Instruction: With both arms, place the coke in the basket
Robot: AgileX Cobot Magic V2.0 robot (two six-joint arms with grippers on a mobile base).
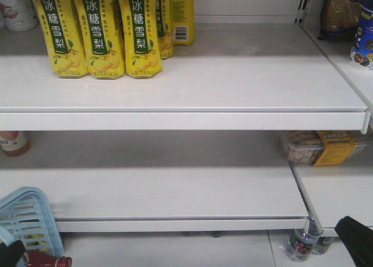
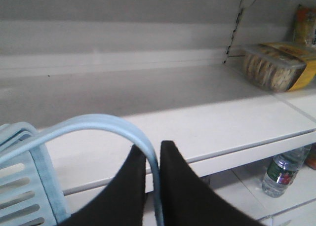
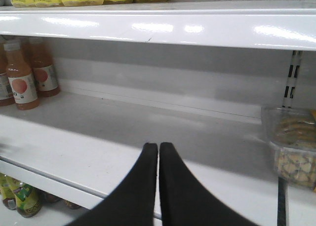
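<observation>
While lying at the bottom left corner of the front view, just beside the pale blue basket [image 1: 26, 217] and half cut off by the frame edge, the red coke bottle [image 1: 49, 260] shows only its cap end and a bit of red body; cannot tell from this view whether already inside the basket or merely against its near side. Judged near the end of the task. Left gripper [image 2: 153, 152] clamped on the flat band handle [image 2: 98, 125] of the basket, jaws pinching the band between them. Right gripper [image 3: 158, 149] closed with nothing between its jaws, facing the bare middle shelf [image 3: 148, 132] between the juice bottles [image 3: 22, 80] at the shelf's left end and the biscuit tray [image 3: 291, 147] at its right end. Best done by keeping the handle grip firm and the basket level, avoiding the shelf's front edge, and confirming the bottle sits fully below the rim before any lift.
</observation>
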